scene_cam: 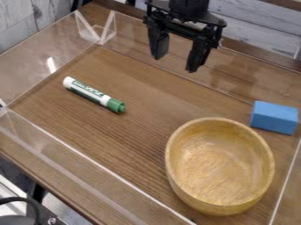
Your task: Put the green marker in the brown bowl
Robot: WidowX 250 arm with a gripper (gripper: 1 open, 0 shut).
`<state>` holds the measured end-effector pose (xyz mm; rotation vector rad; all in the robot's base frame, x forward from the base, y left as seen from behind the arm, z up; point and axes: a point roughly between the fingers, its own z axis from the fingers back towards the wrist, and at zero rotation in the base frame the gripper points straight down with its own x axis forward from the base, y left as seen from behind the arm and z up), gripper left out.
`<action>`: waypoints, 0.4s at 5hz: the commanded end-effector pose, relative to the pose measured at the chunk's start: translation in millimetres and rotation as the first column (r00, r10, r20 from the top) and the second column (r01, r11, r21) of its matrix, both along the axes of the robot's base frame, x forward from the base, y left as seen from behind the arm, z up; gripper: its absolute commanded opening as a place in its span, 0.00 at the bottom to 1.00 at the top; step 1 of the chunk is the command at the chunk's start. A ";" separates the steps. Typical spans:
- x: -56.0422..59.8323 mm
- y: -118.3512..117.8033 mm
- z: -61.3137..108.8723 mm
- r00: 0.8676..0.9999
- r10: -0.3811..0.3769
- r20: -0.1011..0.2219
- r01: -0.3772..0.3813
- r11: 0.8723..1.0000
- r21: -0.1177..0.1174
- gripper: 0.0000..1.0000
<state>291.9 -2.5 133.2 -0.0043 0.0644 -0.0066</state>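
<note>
The green marker [94, 95] lies flat on the wooden tabletop at the left, its green cap pointing toward the lower right. The brown bowl [220, 163] sits at the front right, round, light wood, with nothing inside. My gripper [178, 52] hangs above the back middle of the table, pointing down, its two black fingers spread apart with nothing between them. It is well up and to the right of the marker and behind the bowl.
A small blue block [275, 117] rests at the right edge, just behind the bowl. Clear acrylic walls [91, 32] fence the table's back, left and front sides. Open wooden surface lies between marker and bowl.
</note>
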 end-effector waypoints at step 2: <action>-7.6 23.2 -11.1 0.985 0.174 0.001 -0.174 0.985 -0.019 1.00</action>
